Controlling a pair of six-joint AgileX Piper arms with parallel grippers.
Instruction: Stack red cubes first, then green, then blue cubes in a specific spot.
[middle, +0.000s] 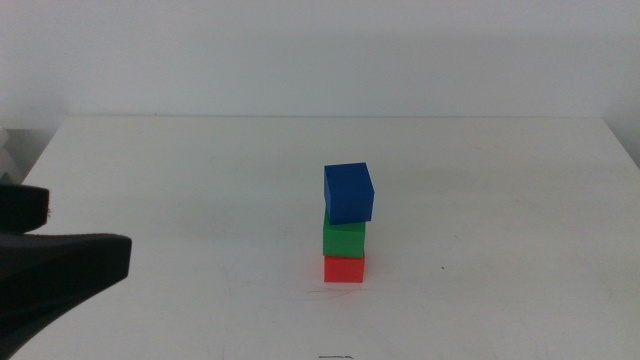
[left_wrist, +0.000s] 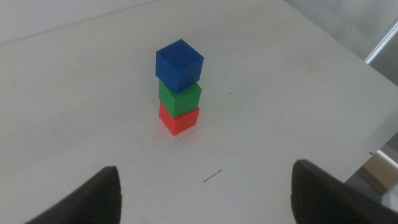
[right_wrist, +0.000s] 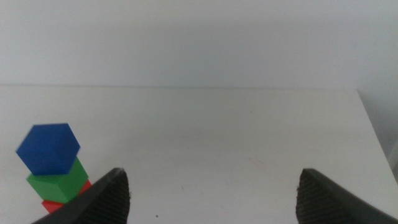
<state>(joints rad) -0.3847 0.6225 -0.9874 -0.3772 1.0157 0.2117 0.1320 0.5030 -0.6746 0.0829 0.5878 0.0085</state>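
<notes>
Three cubes stand as one stack near the middle of the white counter (middle: 200, 170): the red cube (middle: 343, 269) at the bottom, the green cube (middle: 343, 238) on it, the blue cube (middle: 349, 192) on top, turned a little and overhanging. The left hand (left_wrist: 205, 190) waits at the left edge, jaws wide apart, partly cut off. The right hand (right_wrist: 214, 193) is apart too, holding nothing; its jaw hides part of the red cube.
</notes>
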